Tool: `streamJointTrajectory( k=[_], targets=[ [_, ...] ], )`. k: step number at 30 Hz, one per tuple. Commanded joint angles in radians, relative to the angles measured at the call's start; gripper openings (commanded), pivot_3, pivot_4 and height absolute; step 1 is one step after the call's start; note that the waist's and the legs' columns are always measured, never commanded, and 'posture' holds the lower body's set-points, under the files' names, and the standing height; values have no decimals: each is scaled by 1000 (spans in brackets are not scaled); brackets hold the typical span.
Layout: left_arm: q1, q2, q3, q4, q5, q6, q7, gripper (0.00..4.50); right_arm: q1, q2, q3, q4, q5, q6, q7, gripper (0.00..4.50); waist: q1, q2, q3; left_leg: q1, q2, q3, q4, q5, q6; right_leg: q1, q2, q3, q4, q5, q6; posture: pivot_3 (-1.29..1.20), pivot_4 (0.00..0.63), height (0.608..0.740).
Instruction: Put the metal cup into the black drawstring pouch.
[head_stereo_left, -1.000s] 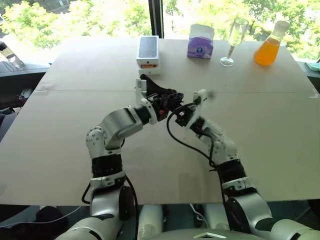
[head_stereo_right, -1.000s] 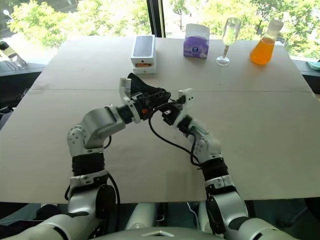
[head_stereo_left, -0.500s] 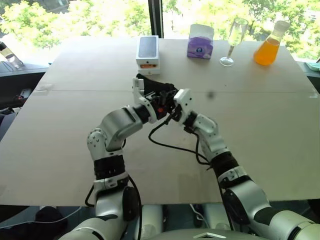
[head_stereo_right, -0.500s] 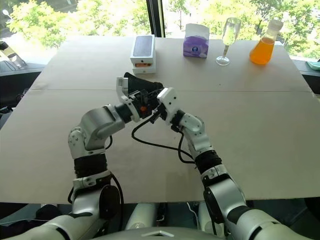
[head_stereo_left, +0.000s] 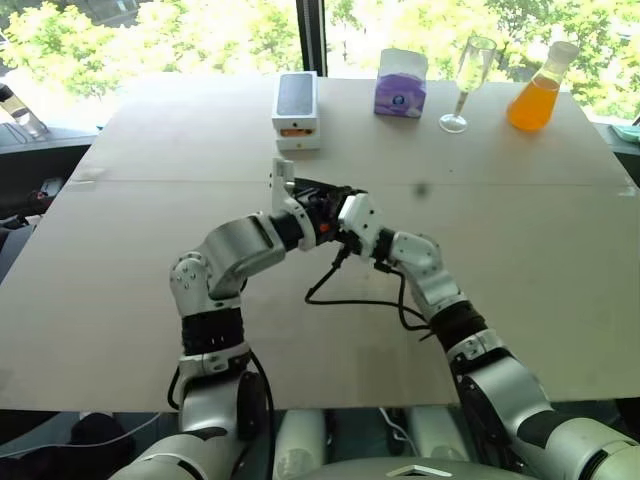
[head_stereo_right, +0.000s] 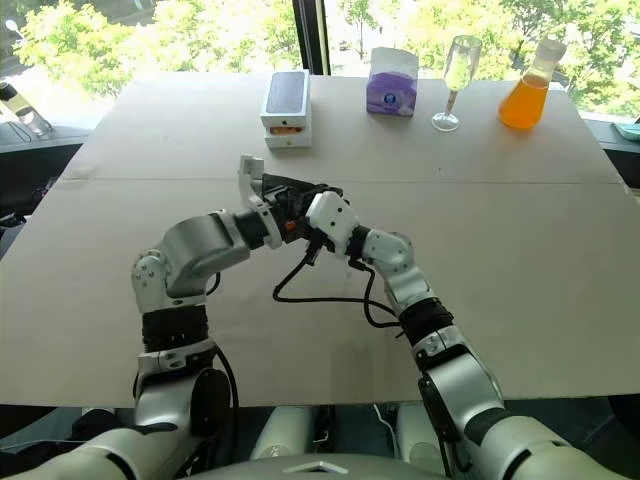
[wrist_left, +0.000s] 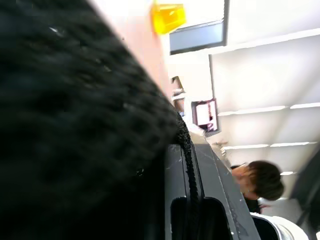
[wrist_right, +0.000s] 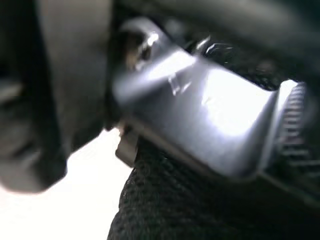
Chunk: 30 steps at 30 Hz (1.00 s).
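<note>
The black drawstring pouch (head_stereo_left: 318, 192) hangs above the middle of the table, and my left gripper (head_stereo_left: 306, 200) is shut on it from the left. Its dark weave fills the left half of the left wrist view (wrist_left: 75, 125), with a cord running along one black finger (wrist_left: 200, 205). My right gripper (head_stereo_left: 340, 210) presses against the pouch from the right, its white housing covering that end. In the right wrist view the black fabric (wrist_right: 175, 210) lies just below a shiny grey part. The metal cup is hidden.
At the table's far edge stand a white phone box (head_stereo_left: 296, 108), a purple tissue box (head_stereo_left: 401, 85), a tall wine glass (head_stereo_left: 468, 80) and an orange-filled flask (head_stereo_left: 540, 92). A black cable (head_stereo_left: 350, 298) loops below my right wrist. A person (wrist_left: 260, 180) sits in the background.
My right gripper has swung left from beside the pouch to rest against it, and its wrist has rolled. The cable loop has sagged lower. My left gripper has kept its hold.
</note>
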Motion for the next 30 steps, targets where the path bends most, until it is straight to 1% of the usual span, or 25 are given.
streamJointTrajectory(
  k=[1, 2, 6, 12, 16, 18, 19, 21, 23, 25, 27, 30],
  targets=[
    [21, 68, -82, 13, 12, 25, -80, 0, 38, -67, 13, -165, -37, 82, -15, 1950, 2, 0, 0, 0, 0, 0, 0, 0, 0, 0, 0, 0, 0, 0, 0, 0, 150, 737],
    [24, 88, -91, 22, 40, 30, -113, 0, 61, -100, 16, -222, -34, 117, 1, 2227, 2, 0, 0, 0, 0, 0, 0, 0, 0, 0, 0, 0, 0, 0, 0, 0, 150, 737],
    [11, 133, -111, 63, 105, 24, -218, 0, 147, -195, 26, -464, 18, 287, 79, 2227, 5, 0, 0, 0, -1, 0, 0, 0, 0, 0, 0, -2, 0, 0, 0, 0, 150, 737],
    [-33, 158, -129, 151, 201, 36, -339, 0, 234, -279, 24, -742, 85, 525, 104, 2227, 1, 0, 0, 1, 0, 1, 0, 0, 0, 0, 1, -3, 0, 0, 0, 0, 150, 737],
    [-61, 164, -140, 181, 250, 62, -404, 0, 267, -309, 24, -819, 88, 599, 75, 2227, 2, 0, 0, 1, -1, 1, 0, 0, 0, 0, 1, -3, 0, 0, 0, 0, 150, 737],
    [-82, 171, -154, 176, 301, 79, -442, 0, 267, -352, 48, -805, -12, 577, 28, 2227, 3, 0, 0, 1, -1, 1, 0, 0, 0, 0, 1, -3, 0, 0, 0, 0, 150, 737],
    [-93, 173, -167, 160, 332, 91, -468, 0, 255, -355, 59, -771, -70, 557, -26, 2227, 3, 0, 0, 1, -1, 1, 0, 0, 0, 0, 1, -3, 0, 0, 0, 0, 150, 737],
    [-104, 160, -176, 147, 349, 108, -492, 0, 240, -335, 58, -727, -112, 527, -106, 2227, 2, 0, 0, 1, -1, 1, 0, 0, 0, 0, 1, -3, 0, 0, 0, 0, 150, 737],
    [-107, 154, -172, 150, 370, 115, -512, 0, 269, -319, 16, -784, -24, 583, -78, 2227, 3, 0, 0, 0, -1, 1, 0, 0, 0, 0, 1, -3, 0, 0, 0, 0, 150, 737],
    [-103, 161, -162, 153, 401, 118, -542, 0, 295, -333, -32, -844, 29, 643, -62, 2227, 4, 0, 0, 0, -1, 0, -1, 0, 0, 0, 1, -3, -1, 0, 0, 0, 150, 737],
    [-95, 177, -155, 147, 432, 127, -579, 0, 318, -371, -68, -891, 49, 686, -54, 2227, 5, 0, 1, -1, 0, 0, -1, 0, 0, 0, 1, -4, -2, 0, 0, 0, 150, 737],
    [-91, 194, -147, 138, 459, 144, -639, 0, 355, -430, -88, -955, 80, 766, -30, 2227, 6, 0, 1, -1, -1, 0, -1, 0, 0, 0, 1, -4, -2, 0, 0, 0, 150, 737]
  ],
)
